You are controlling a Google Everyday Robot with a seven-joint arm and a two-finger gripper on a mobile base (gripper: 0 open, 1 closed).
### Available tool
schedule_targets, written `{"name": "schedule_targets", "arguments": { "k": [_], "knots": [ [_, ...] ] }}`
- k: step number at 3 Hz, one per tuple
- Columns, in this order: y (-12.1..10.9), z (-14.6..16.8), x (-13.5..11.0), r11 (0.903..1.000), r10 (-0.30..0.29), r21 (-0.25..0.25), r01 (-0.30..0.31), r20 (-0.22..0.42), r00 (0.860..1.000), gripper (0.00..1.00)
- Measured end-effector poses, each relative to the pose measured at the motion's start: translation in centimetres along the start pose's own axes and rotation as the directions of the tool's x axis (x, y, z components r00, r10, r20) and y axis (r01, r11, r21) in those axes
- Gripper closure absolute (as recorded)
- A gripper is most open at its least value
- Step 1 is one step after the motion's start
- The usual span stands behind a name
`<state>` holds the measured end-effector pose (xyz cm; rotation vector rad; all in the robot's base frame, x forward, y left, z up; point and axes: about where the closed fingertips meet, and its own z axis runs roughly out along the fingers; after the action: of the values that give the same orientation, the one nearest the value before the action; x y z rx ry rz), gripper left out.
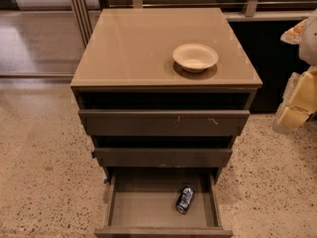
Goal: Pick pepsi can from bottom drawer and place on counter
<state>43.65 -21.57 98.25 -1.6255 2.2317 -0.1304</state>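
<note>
Pepsi can (184,200), small blue dented metal, lies sideways in the open grey-brown bottom drawer (143,209), long axis slanting upper-right; pincer (297,103) at right frame edge, open and empty.

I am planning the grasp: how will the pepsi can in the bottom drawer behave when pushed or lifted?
The can lies on its side on the flat floor of the drawer, so a push would probably roll it. It is small and of shiny metal: likely light, perhaps slippery. The gripper is at the right edge, away from the can.
</note>
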Motion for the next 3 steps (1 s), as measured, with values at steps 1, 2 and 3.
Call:
{"name": "schedule_targets", "arguments": {
  "k": [1,2,3],
  "knots": [
    [1.8,2.4,1.2,0.9735,0.228,-0.004,-0.228,0.087,0.97,0.0],
    [4.3,6.6,1.6,0.8502,0.526,-0.101,-0.517,0.184,0.83,0.0],
    [3.3,9.8,0.8,0.6702,0.739,-0.186,-0.718,0.262,0.621,0.0]
  ]
}}
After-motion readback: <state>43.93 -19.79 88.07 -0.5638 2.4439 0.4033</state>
